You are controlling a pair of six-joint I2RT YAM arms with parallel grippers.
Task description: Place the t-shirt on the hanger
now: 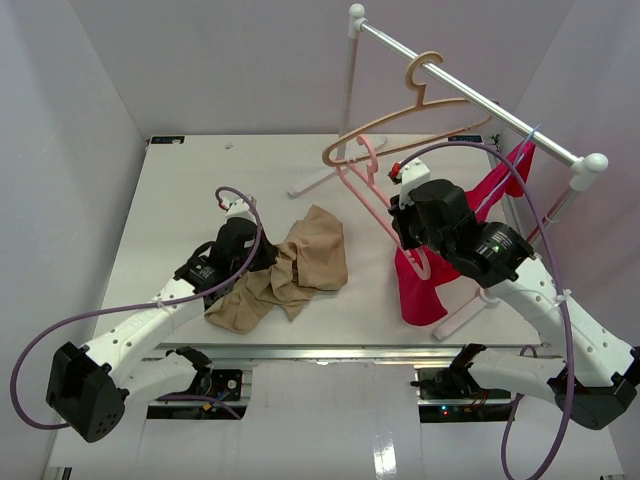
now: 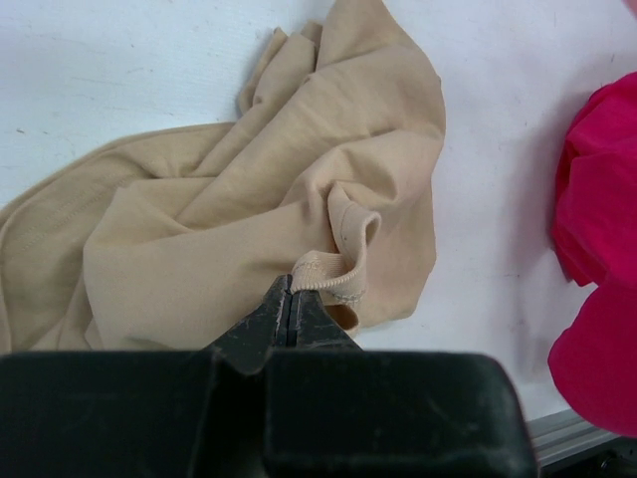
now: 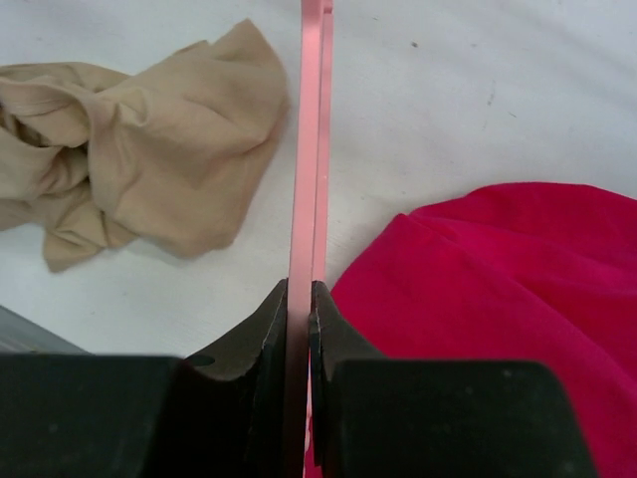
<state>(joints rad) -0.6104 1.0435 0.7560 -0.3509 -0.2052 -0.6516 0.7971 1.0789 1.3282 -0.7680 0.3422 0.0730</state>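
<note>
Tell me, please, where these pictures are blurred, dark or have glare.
Top external view: even light, sharp, with a bright sheen on the metal rail. Left wrist view: t-shirt sharp, fingers dark and slightly soft. Right wrist view: hanger and red garment sharp, no glare.

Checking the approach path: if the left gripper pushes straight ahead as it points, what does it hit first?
The t-shirt: its folded hem lies right at the tips of the shut left gripper, possibly already touching.
</note>
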